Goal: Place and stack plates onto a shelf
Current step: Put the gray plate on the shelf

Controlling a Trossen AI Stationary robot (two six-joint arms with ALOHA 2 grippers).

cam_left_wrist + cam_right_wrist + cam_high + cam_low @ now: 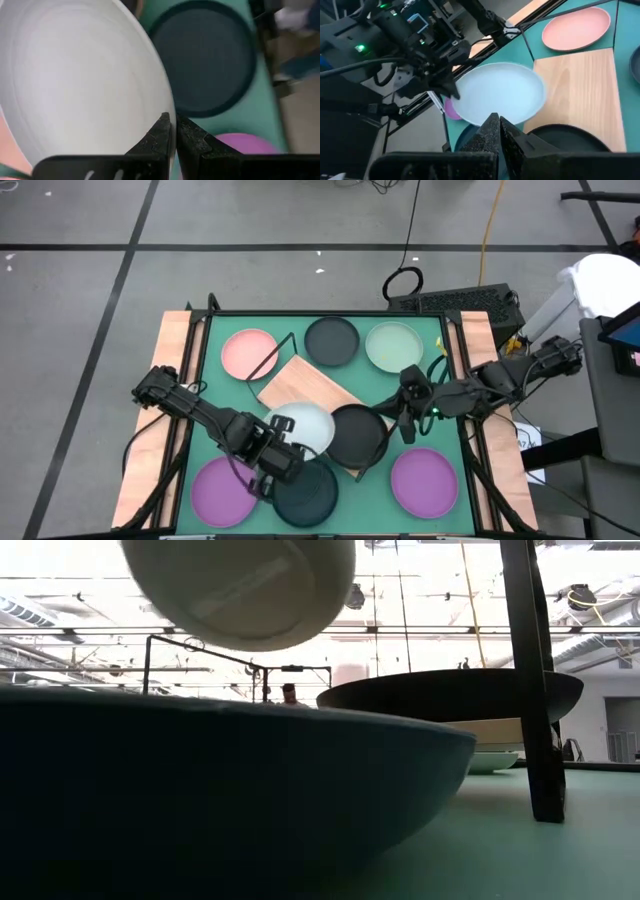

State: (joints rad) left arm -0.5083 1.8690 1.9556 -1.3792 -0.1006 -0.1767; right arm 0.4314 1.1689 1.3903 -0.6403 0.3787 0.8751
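A pale grey-green plate [308, 425] hangs over the near left end of the wooden shelf [300, 383], with my left gripper [283, 446] shut on it. In the low view its underside [240, 585] shows high above the table. A black plate [358, 435] rests on the shelf's near right end. My right gripper [404, 434] is shut and holds nothing, hovering just right of the black plate. Flat on the green table lie a pink plate [248, 352], a dark plate [331, 340], a pale green plate [394, 345], two purple plates [222, 490] [424, 480] and another dark plate [305, 492]. My left gripper pinches the pale plate's rim [165, 107] on its near left side between the two fingers [159, 131]. The fingers come from above, pointing steeply down. The plate is lifted clear of table and shelf and sits tilted.
The shelf lies askew in the middle of the table, its black wire frame [275, 355] at the far left end. A dark upright post [532, 680] stands at the right of the low view. Wooden side rails [170, 380] flank the green mat.
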